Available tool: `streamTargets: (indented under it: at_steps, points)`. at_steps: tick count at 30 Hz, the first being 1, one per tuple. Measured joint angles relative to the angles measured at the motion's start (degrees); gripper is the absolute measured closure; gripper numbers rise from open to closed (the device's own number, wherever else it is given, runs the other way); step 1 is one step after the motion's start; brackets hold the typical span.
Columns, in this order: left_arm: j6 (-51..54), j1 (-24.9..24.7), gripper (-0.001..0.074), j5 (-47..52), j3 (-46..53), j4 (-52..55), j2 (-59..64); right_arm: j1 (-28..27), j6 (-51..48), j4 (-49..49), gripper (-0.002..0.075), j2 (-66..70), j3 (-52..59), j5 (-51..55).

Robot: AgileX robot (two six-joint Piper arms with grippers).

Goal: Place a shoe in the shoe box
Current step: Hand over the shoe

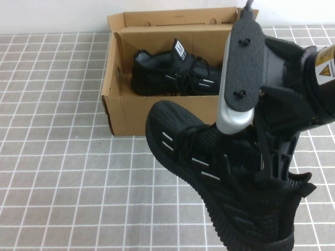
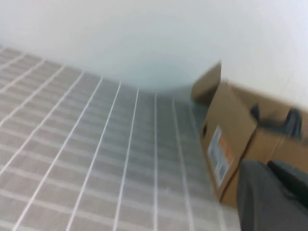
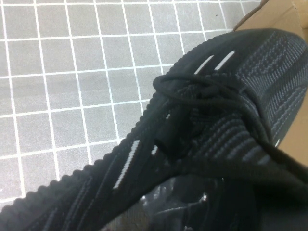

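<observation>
The shoe (image 1: 209, 172), a black knit sneaker with white dashes, hangs in the air in front of the shoe box (image 1: 136, 112), toe toward the box. My right gripper (image 1: 277, 162) is shut on the shoe's collar, with one finger inside the opening. The right wrist view shows the shoe (image 3: 216, 120) close up, laces and ridged sole, with a box corner (image 3: 284, 17) beyond it. The open brown box holds the twin sneaker (image 1: 167, 73). My left gripper (image 2: 272, 197) shows only in the left wrist view, off to the side of the box (image 2: 231, 125).
The table is covered by a grey cloth with a white grid (image 1: 52, 157). The box stands at the back against a white wall, lid flap up. A label (image 2: 219, 151) is on the box's end wall.
</observation>
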Motion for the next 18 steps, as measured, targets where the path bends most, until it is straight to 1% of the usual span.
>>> streamTargets:
  at_steps: [4,8,12,18]
  points:
    - [-4.07,0.00,0.0735,-5.36,0.00,-2.28,0.00,0.00,0.00,0.11,0.0732,0.00,0.00,0.00]
    - [-6.01,0.00,0.0735,-4.99,0.00,-3.77,0.00,0.00,0.00,0.11,0.0732,0.00,0.00,0.00]
    - [-7.03,0.00,0.0735,1.87,-0.95,-6.43,0.16,0.00,0.00,0.19,0.0732,0.00,0.00,0.00]
    - [-6.84,0.00,0.0736,12.55,-7.54,-9.59,5.89,0.00,0.00,0.19,0.0732,0.00,0.00,0.00]
